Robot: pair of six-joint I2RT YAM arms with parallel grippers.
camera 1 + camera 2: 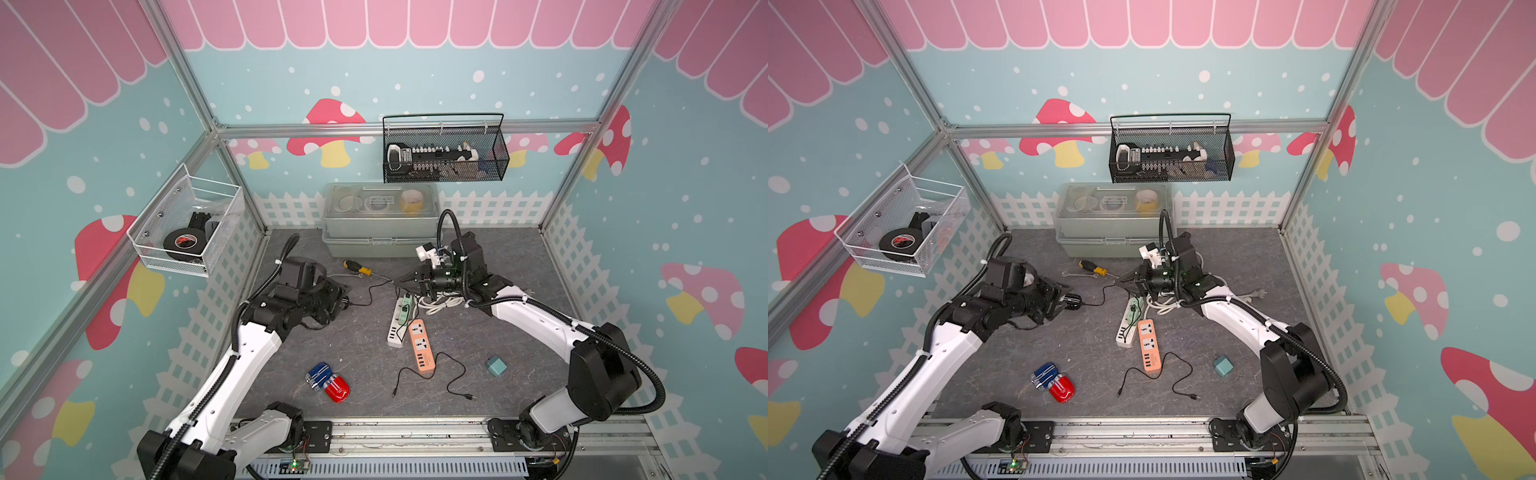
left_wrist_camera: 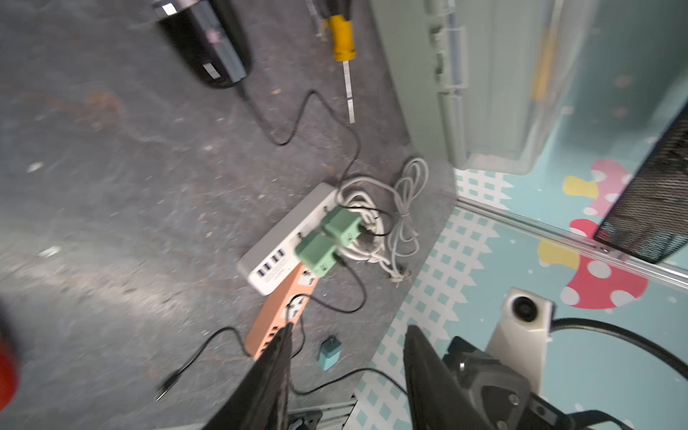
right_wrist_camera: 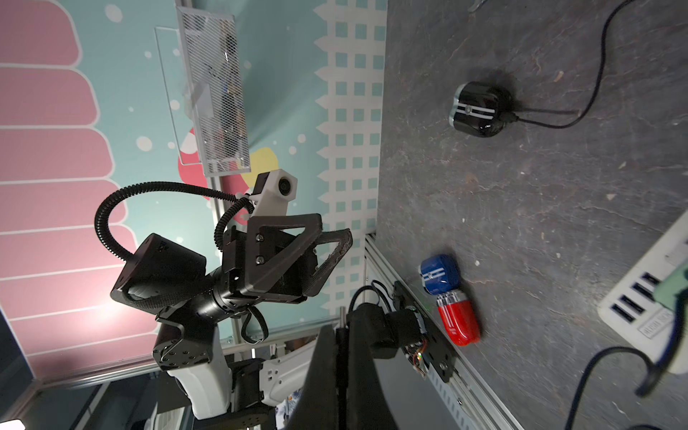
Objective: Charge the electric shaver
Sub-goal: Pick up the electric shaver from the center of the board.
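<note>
The shaver lies on the mat with its cable plugged in, some way below the left gripper, whose jaws stand half open, empty. The right gripper hovers closed and empty near the white strip.

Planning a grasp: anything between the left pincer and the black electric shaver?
Nothing visible. The open left pincer is some way above the black electric shaver; only its plugged-in black cable leaves it, away from the pincer, toward the white power strip.
</note>
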